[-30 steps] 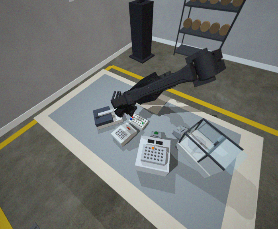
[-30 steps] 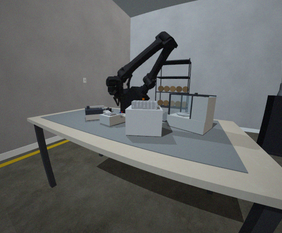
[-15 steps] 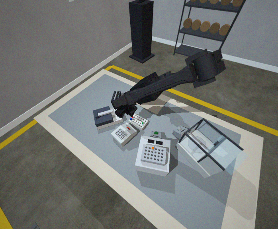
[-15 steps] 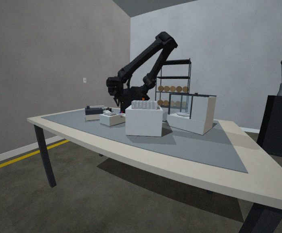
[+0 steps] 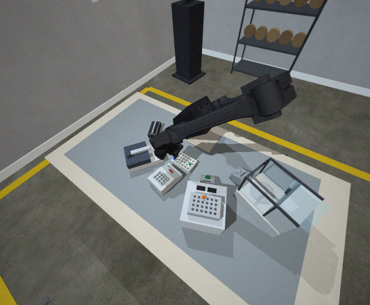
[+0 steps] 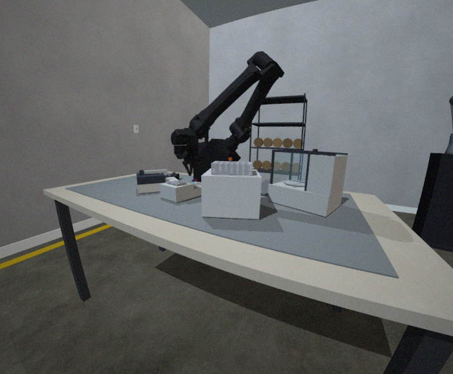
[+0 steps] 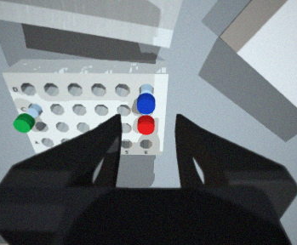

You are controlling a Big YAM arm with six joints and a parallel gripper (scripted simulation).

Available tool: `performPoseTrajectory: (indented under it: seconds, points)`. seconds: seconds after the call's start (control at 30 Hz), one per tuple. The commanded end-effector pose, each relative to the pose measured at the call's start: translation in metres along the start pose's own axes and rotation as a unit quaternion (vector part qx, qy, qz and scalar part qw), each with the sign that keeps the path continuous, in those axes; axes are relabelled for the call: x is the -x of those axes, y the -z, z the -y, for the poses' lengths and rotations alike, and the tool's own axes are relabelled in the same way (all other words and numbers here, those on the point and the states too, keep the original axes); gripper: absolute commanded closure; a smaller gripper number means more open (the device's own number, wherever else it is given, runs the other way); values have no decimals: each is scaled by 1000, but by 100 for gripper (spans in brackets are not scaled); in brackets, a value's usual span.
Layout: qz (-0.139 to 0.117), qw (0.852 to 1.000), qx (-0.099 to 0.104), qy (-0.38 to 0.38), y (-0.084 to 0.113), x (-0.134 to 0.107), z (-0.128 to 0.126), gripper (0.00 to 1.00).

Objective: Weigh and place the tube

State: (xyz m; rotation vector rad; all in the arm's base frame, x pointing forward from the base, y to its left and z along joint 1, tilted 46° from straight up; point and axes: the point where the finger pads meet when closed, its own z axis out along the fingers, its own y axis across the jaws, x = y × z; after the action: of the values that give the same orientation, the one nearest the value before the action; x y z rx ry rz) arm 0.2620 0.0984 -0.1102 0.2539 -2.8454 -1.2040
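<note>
Tube A, blue-capped (image 7: 145, 104) (image 5: 174, 159), stands in D6 of the white tube rack (image 7: 87, 81). A red-capped tube (image 7: 145, 125) stands just in front of it, seemingly in C6; a green-capped tube (image 7: 24, 122) stands in C1. My gripper (image 7: 148, 122) (image 5: 169, 155) is partly open and empty above the rack's column 6 end; its tips show either side of the caps. The balance (image 5: 255, 200) (image 6: 299, 198) has its top pane (image 5: 310, 206) slid back, leaving the near top uncovered. Its pan (image 6: 294, 183) looks bare. The dry block (image 5: 163, 178) (image 6: 177, 192) shows no tube.
The white mixer (image 5: 204, 223) (image 6: 230, 197) holds an orange-capped tube (image 5: 203, 197) (image 6: 230, 158) and stands between balance and dry block. A green button unit (image 5: 207, 177) is in front of it. The dark-lidded spectrophotometer (image 5: 137, 159) (image 6: 150, 183) and black magnet block (image 5: 153, 128) lie beyond the dry block.
</note>
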Motion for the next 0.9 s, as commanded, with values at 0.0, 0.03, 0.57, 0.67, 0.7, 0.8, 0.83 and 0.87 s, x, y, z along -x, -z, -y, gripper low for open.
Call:
performPoseTrajectory:
  seconds: [0.0, 0.03, 0.57, 0.67, 0.7, 0.8, 0.83, 0.87]
  points:
    - [-1, 1000, 0, -7, -9, -1, -1, 64]
    - [-1, 1000, 0, -7, -11, -1, -1, 64]
    - [10, 1000, -3, -2, -8, 8, 1, 64]
    - [10, 1000, -3, -2, -8, 8, 1, 64]
    - [10, 1000, -3, -2, -8, 8, 1, 64]
    - [10, 1000, -3, -2, -8, 8, 1, 64]
    - [10, 1000, -3, -2, -8, 8, 1, 64]
    - [10, 1000, -3, -2, -8, 8, 1, 64]
